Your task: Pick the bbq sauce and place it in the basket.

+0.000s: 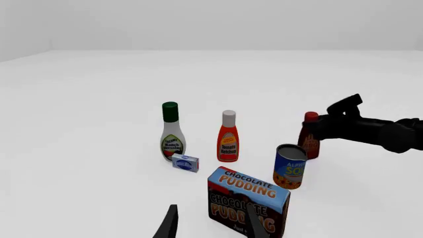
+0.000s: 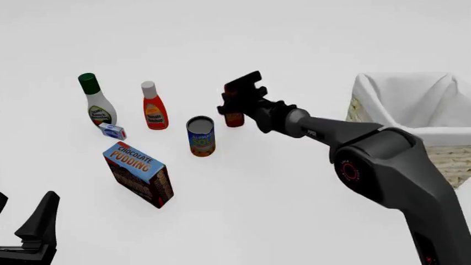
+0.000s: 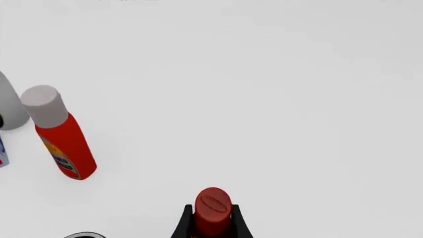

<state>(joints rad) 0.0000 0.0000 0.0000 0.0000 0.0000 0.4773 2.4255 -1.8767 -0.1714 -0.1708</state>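
The bbq sauce [image 2: 234, 118], a slim dark red-brown bottle with a red cap, stands upright on the white table just right of the soup can. My right gripper [image 2: 233, 100] reaches in from the right and is shut on its upper part. In the right wrist view the red cap [image 3: 213, 207] sits tight between the two black fingers [image 3: 183, 224]. The left wrist view shows the bottle [image 1: 308, 145] with the right gripper [image 1: 318, 125] at its neck. The basket [image 2: 442, 161], tan wicker with white cloth lining, stands at the far right. My left gripper [image 2: 30, 222] rests open at the near left, holding nothing.
Left of the bbq sauce stand a blue soup can [image 2: 200, 136], an orange-red ketchup bottle with a white cap [image 2: 154, 107], a white ranch bottle with a green cap [image 2: 96, 101], a small blue box [image 2: 112, 131] and a chocolate pudding box [image 2: 139, 174].
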